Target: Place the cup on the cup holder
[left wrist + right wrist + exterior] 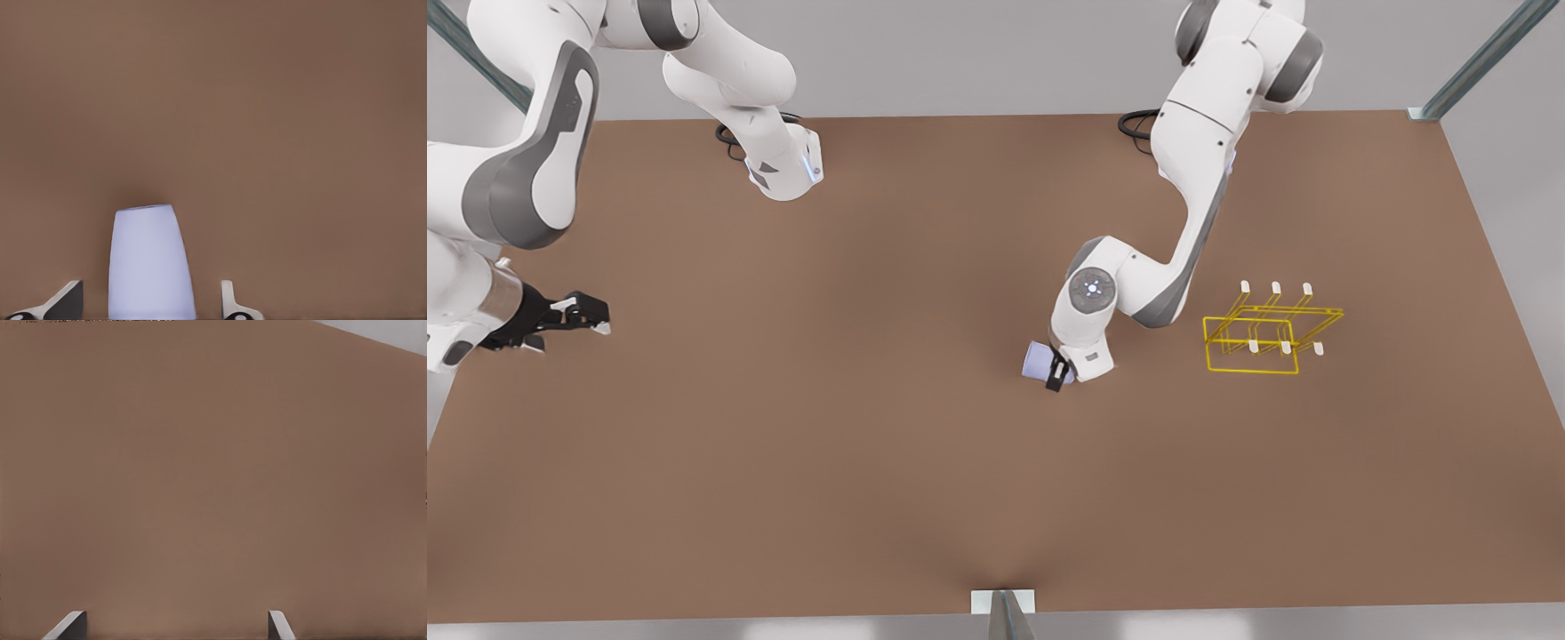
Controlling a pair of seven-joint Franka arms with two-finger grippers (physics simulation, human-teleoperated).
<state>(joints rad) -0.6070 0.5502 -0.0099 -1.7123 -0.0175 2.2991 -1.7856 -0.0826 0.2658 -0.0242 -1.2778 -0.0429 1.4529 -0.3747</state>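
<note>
While the front view looks down on the brown desk (800, 462), the left end effector (1060, 372) sits near the middle with the cup (1039, 362) between its fingers, the cup tilted on its side. The cup holder (1267, 331) stands on the desk toward the front view's right, apart from the cup. The right end effector (591, 316) waits at the front view's left, its fingers spread. In the left wrist view, the cup (151, 263) stands between two fingertips (230, 301), gaps showing on both sides. In the right wrist view, the fingertips (279, 625) are set wide over bare desk (213, 473).
</note>
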